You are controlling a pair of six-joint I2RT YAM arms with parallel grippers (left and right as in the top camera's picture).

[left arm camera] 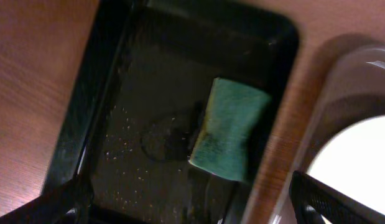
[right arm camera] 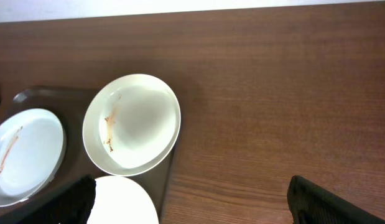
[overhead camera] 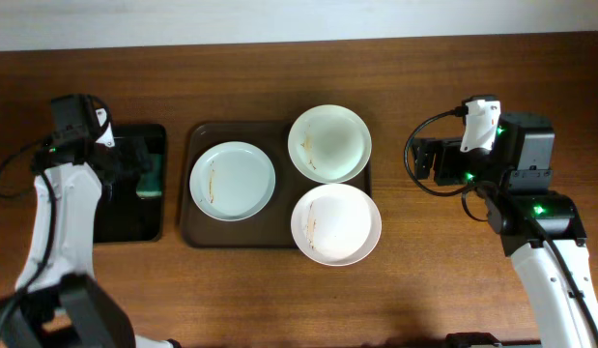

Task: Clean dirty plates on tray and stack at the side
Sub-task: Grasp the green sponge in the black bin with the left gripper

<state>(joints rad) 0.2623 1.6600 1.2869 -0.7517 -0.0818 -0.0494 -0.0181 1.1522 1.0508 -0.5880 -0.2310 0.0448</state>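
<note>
While both claws hang released and empty, nothing on the brown tray point(overhead camera: 185, 232) has been wiped, and the brownish streaks show on all three plates. The left claw point(left arm camera: 192, 200) hovers with its fingers spread wide over the green sponge point(left arm camera: 229, 127), which lies in the black tray point(left arm camera: 111, 93) hard against the wall nearest the brown tray. The right claw point(right arm camera: 195, 202) is likewise spread, over bare counter point(right arm camera: 285, 93) well apart from the plates.

My first worry is the grasp on the sponge. With that wall just beside it, one finger could land on the rim instead of dropping alongside, and drag the black tray. The second is the two white plates. The upper white plate point(overhead camera: 329, 143) overhangs the brown tray's far edge and the lower white plate point(overhead camera: 335, 224) overhangs its near and right edges. Scrubbing pressure on an overhanging side could tip or slide either one unless the right claw steadies it. The pale blue-grey plate point(overhead camera: 232, 181) lies wholly inside the rim and looks the safer start.

Only the overhead view gives all three plates, both trays and the two arms together. The left wrist view shows the sponge's yellowish layer and alone shows the droplets and wet film on the black tray's floor, so dripping is likely. The right wrist view shows the upper white plate's smear most clearly, but only about half of the lower one, and no sponge.
</note>
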